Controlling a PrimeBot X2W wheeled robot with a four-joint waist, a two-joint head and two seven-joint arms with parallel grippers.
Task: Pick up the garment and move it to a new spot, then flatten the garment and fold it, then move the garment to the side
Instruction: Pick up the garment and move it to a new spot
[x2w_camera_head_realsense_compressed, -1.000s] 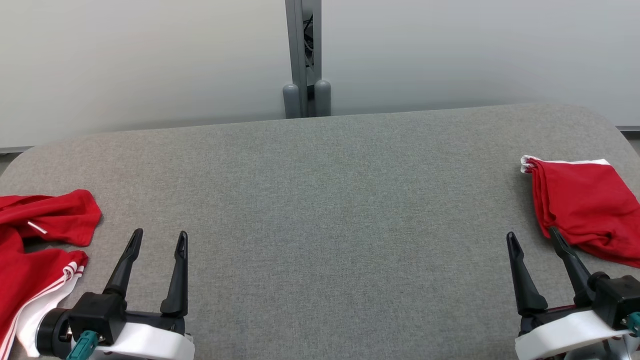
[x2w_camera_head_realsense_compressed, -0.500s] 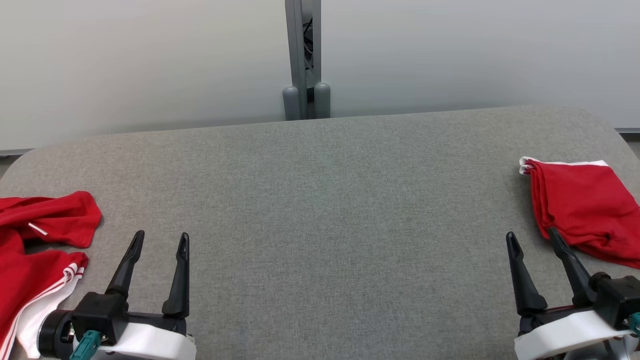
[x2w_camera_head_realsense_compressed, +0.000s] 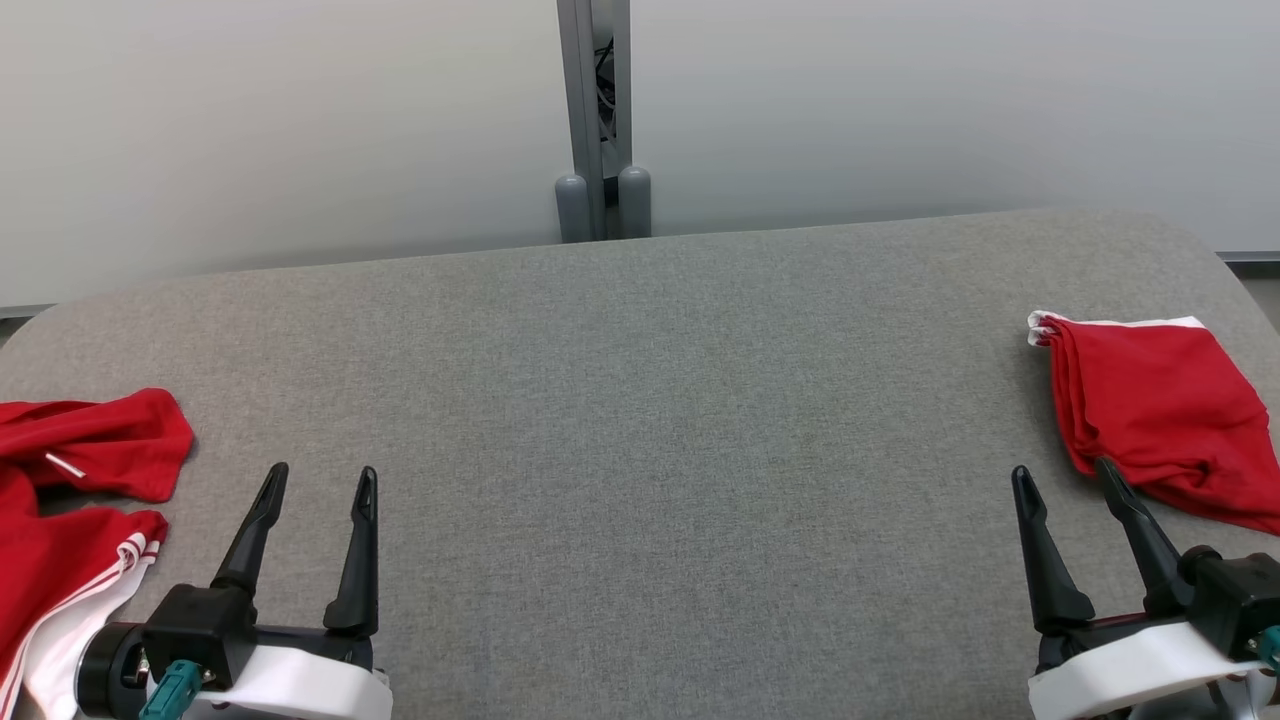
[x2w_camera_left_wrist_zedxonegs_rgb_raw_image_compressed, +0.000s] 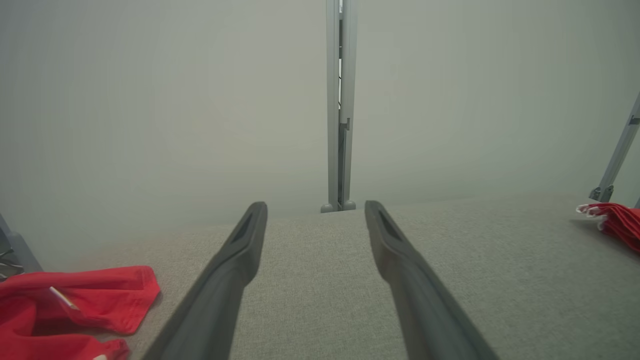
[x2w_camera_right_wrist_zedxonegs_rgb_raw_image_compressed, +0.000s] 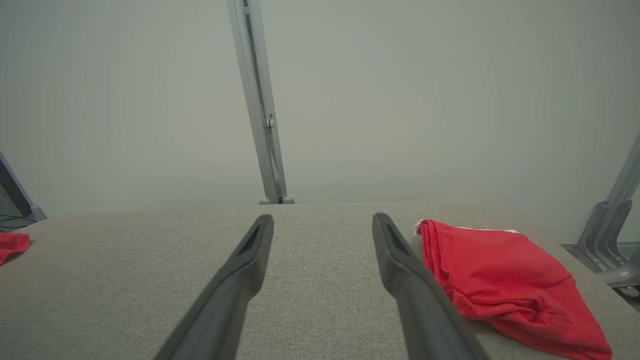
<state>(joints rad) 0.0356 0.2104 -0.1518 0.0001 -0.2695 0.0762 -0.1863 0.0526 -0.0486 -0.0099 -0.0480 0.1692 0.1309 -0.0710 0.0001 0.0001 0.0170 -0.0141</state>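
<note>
While looking down at the grey bench (x2w_camera_head_realsense_compressed: 640, 400), find the left claw (x2w_camera_head_realsense_compressed: 322, 470) at the near left and the right claw (x2w_camera_head_realsense_compressed: 1060, 468) at the near right, both empty, with their two dark fingers spread apart. Find the crumpled red garment (x2w_camera_head_realsense_compressed: 90, 450) with white stripes lying on the left end of the bench, just beside the left claw, and the folded red garment (x2w_camera_head_realsense_compressed: 1150, 400) with a white edge lying on the right end, just beside the right claw. Spot a grey post (x2w_camera_head_realsense_compressed: 593, 120) and a pale wall (x2w_camera_head_realsense_compressed: 300, 120) behind the far edge.
</note>
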